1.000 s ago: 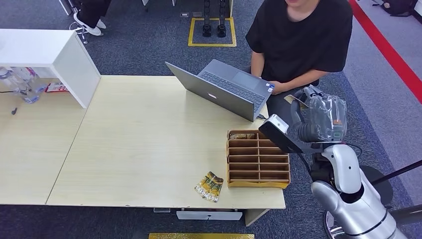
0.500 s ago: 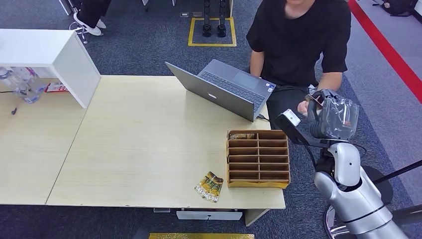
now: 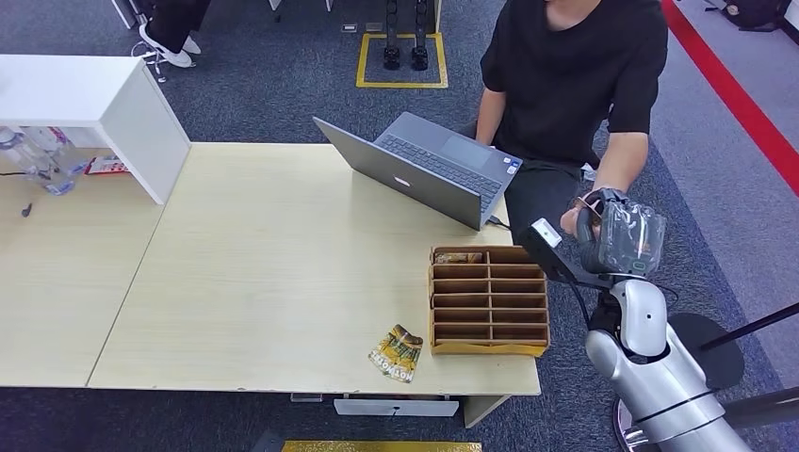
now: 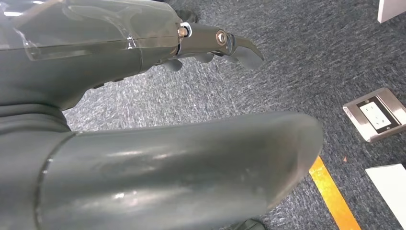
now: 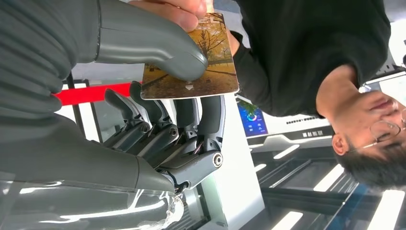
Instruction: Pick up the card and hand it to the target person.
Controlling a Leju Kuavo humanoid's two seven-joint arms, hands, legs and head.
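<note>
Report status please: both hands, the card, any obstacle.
Right robot hand pinches card, raised beside desk. Person's hand touching card. Left robot hand empty, over carpet. No obstacle seen.

I saw the card [image 5: 195, 60], printed with an autumn tree scene and round-cornered, pinched between my right hand's [image 5: 143, 120] thumb and fingers while the person's fingers [image 5: 179, 10] touched its far edge
</note>
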